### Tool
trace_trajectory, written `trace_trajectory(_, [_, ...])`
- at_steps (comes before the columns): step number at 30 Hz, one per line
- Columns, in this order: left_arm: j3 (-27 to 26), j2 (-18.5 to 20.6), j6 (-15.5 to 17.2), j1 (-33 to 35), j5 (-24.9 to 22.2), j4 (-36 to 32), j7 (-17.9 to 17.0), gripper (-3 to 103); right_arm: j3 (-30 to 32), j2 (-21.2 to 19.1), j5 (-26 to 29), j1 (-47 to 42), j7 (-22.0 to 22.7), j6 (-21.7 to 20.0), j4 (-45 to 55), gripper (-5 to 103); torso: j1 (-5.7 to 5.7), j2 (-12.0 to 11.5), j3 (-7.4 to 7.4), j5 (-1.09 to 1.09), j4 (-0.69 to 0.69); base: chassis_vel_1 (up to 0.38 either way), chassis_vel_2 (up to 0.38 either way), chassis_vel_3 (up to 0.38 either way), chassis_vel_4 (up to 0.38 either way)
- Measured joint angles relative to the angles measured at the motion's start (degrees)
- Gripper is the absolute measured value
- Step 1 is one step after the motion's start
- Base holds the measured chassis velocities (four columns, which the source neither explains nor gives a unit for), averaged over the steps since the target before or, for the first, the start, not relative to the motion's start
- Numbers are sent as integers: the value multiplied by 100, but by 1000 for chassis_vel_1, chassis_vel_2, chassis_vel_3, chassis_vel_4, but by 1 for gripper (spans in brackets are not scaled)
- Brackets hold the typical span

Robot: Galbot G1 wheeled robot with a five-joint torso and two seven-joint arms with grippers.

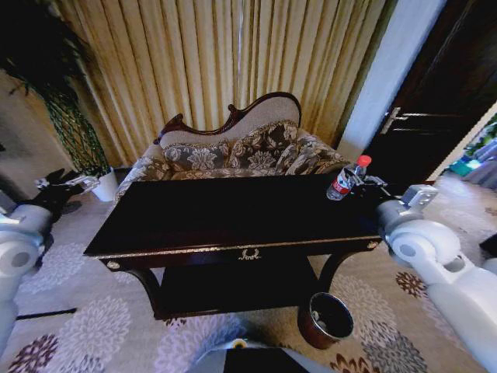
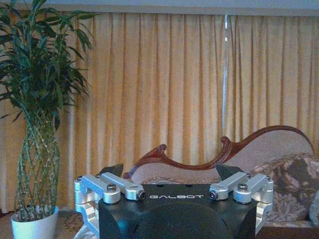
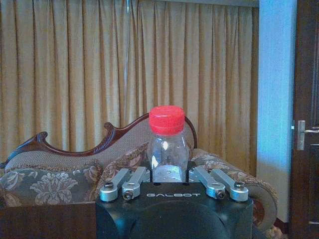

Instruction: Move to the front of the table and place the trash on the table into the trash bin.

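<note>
1 bottle (image 1: 346, 180), red-capped, sits pinched between the fingers of the right end effector (image 1: 359, 183), tilted at the far right corner of the table (image 1: 194, 225), at about 3 o'clock in the head view; whether it has left the tabletop I cannot tell. The pickup step looks to be in hand. The bin (image 1: 324, 319) stands on the floor at about 5 o'clock, so the next move calls for carrying the bottle back and down over its mouth. The left end effector (image 2: 169, 175) hangs spread, off the table's left end.
</note>
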Motion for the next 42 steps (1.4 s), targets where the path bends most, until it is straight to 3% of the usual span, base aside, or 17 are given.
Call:
trace_trajectory(26, [209,-29,-67,-30,6,-35,35,100,-1,169,-30,-55,-18,7,-41,28,-1,1,-1,-1,1,125,-118,-124,121])
trace_trajectory(37, [459,-218,-248,-10,45,-71,74,100,-266,437,-381,-154,-42,97,-141,28,-2,1,-1,-1,0,77,-82,-77,81])
trace_trajectory(42, [636,-387,-349,4,322,-112,101,100,-317,609,-597,-318,-148,183,-226,28,-1,0,0,-1,0,0,0,0,0])
